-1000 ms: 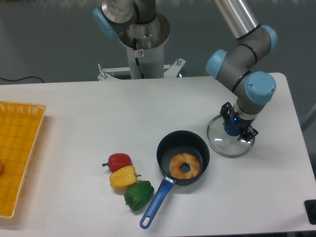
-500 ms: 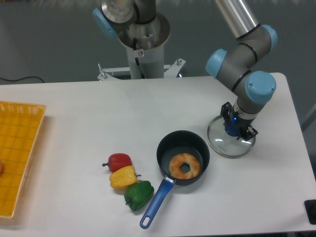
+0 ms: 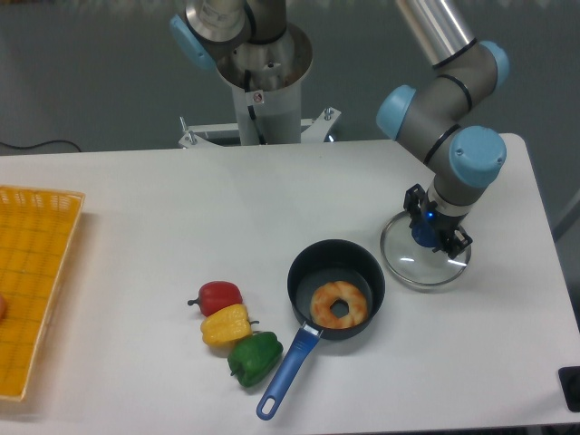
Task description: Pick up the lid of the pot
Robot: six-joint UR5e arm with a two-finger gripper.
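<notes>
"Read the table as a clock with its centre at the pan. Where is the lid?"

"At two o'clock: one round, clear lid with a blue knob (image 3: 424, 236), just beside the pan. I can't tell whether its rim is touching the table."

"And the gripper?"

"One two-finger gripper (image 3: 427, 227), also at two o'clock, directly over the lid. Its fingers are pinching the blue knob, one on either side."

"What is the pan like?"

"One round black pan (image 3: 305, 258) with one long blue handle (image 3: 288, 372) pointing to seven o'clock. Inside lies one orange-brown, ring-shaped piece of food (image 3: 323, 300)."

"How many peppers?"

"Three, close together. The red pepper (image 3: 217, 297) is at nine o'clock, the plump yellow one (image 3: 225, 327) at eight, and the glossy green one (image 3: 254, 360) between seven and eight, near the blue handle."

"Anything farther out?"

"One yellow, slatted plastic basket (image 3: 38, 222), well apart at nine o'clock, cut off by the edge of the view. One reddish thing (image 3: 2, 306) shows in it, too little to name."
</notes>
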